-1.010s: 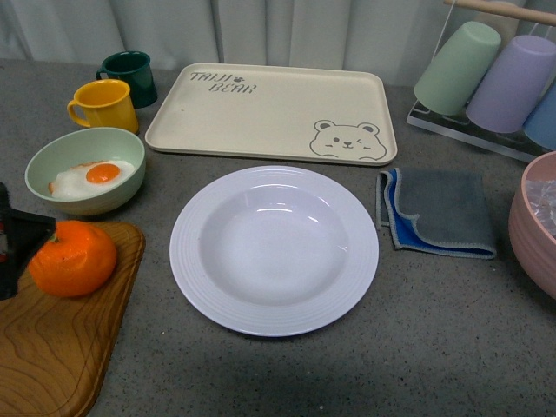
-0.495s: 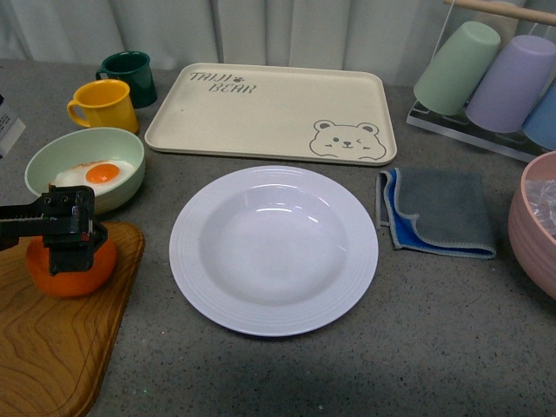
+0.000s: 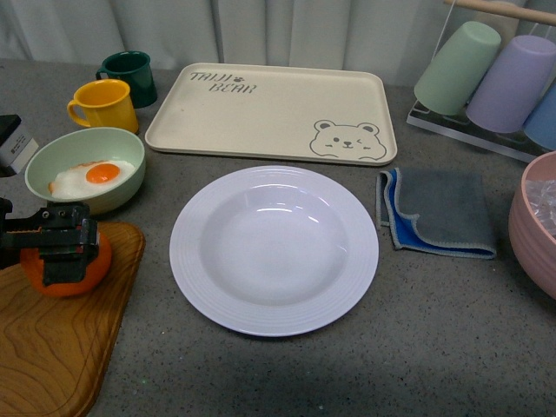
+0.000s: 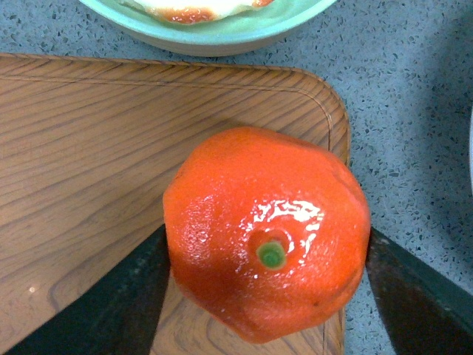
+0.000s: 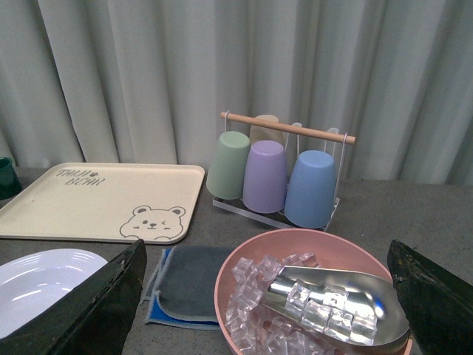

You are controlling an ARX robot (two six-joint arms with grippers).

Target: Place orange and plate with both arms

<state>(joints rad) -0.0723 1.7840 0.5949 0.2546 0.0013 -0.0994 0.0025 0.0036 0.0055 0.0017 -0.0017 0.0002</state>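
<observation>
The orange (image 3: 101,261) sits on the wooden board (image 3: 52,356) at the front left. My left gripper (image 3: 68,252) is closing on it from above. In the left wrist view the orange (image 4: 266,229) fills the gap, green stem spot facing up, with a black finger pressed against each side of it and my left gripper (image 4: 267,285) over the board's right edge. The white ridged plate (image 3: 187,261) lies empty in the middle of the table. My right gripper (image 5: 266,296) is open and level, facing the pink bowl, and the plate (image 5: 44,259) shows at that view's edge.
A pale green bowl (image 3: 122,187) holding a fried egg stands just behind the board. Behind it are a yellow mug (image 3: 104,104) and a dark green mug (image 3: 130,76). The beige bear tray (image 3: 261,113), grey-blue cloth (image 3: 439,213), cup rack (image 3: 486,78) and pink ice bowl (image 3: 532,234) lie farther right.
My left gripper came in from the left edge over the orange and is closing on it. The orange has shifted slightly left on the board.
</observation>
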